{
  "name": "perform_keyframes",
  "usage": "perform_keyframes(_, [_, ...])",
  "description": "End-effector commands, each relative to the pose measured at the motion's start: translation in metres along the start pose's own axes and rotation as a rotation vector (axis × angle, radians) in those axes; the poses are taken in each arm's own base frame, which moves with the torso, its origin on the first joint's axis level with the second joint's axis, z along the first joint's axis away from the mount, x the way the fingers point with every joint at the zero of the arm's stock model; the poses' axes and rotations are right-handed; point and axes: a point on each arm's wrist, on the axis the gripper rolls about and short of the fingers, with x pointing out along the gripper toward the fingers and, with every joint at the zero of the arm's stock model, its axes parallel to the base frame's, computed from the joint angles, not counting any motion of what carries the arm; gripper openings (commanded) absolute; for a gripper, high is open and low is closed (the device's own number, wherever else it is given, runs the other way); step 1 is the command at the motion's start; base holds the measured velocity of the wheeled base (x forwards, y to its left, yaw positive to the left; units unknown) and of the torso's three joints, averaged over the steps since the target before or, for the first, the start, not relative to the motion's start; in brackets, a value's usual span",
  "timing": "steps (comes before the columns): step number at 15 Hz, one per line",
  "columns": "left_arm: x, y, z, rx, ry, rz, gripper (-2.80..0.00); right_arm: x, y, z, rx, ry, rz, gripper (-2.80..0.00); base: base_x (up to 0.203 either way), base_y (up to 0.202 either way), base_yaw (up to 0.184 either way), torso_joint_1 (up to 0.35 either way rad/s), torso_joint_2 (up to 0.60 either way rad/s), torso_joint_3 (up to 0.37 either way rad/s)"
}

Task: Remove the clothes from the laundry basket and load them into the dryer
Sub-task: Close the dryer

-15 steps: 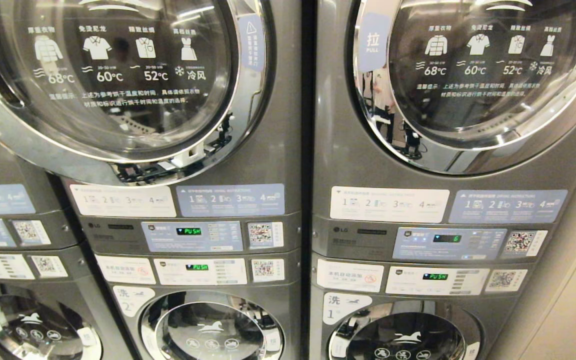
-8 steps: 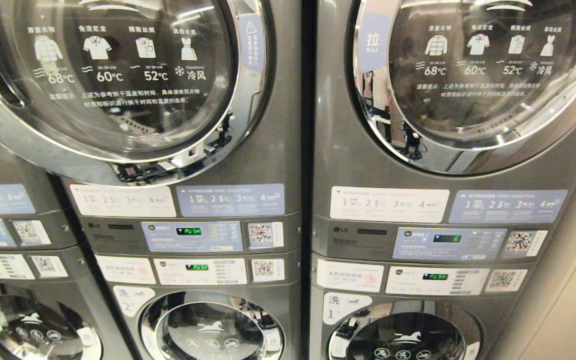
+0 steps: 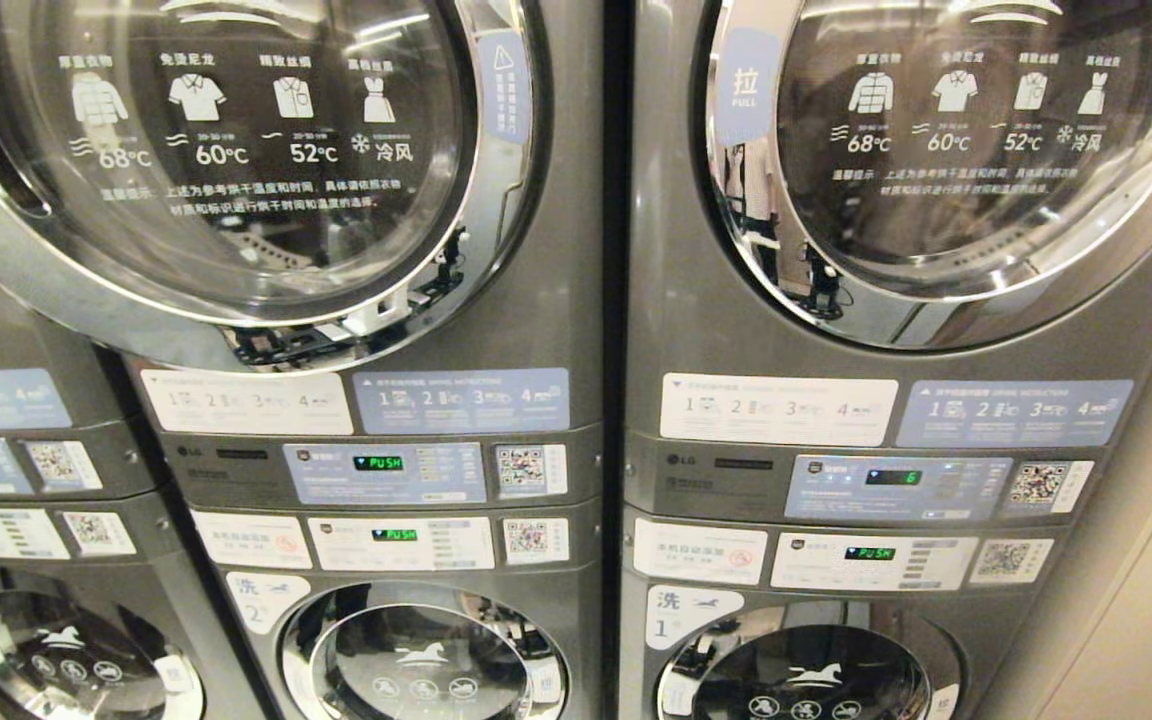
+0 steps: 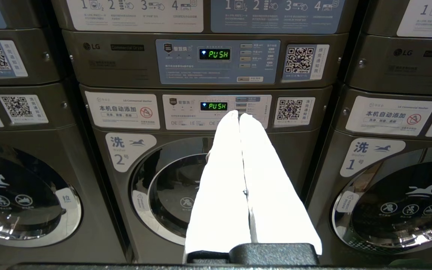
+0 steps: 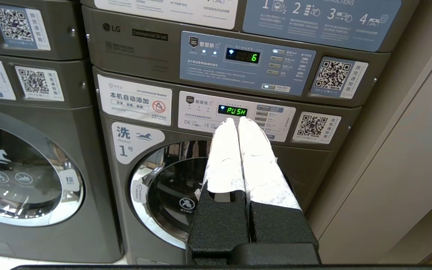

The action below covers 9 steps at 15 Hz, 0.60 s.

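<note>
- Both arms parked low, out of head view; left gripper and right gripper have fingers pressed together, nothing held. Prob. tucked so you can approach the machines.
- Dryer door w/ pull tab on right stack, shut. Washer door sits below it.
- Laundry basket, clothes: not in any view.
- Judgement: no loading begun; door needs opening first.

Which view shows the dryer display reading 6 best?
The right wrist view: the display reading 6 is large and legible there. The head view shows it small on the right-hand dryer. The left wrist view shows only PUSH displays.
</note>
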Motion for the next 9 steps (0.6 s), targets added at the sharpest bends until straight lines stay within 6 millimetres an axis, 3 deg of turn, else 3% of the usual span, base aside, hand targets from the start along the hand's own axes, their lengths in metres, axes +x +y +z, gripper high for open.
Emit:
perform_keyframes(1, [0.0, 0.0, 0.0, 0.0, -0.001, 0.001, -2.8, 0.0, 0.0, 0.0001, 0.0, 0.002, 0.001, -2.8, 0.001, 0.052, -0.008, -0.006, 0.0, 0.004])
perform_keyframes(9, [0.0, 0.0, 0.0, 0.0, -0.001, 0.001, -2.8, 0.0, 0.0, 0.0001, 0.003, 0.002, -0.001, -2.8, 0.0, 0.18, 0.0, 0.003, 0.0, 0.002])
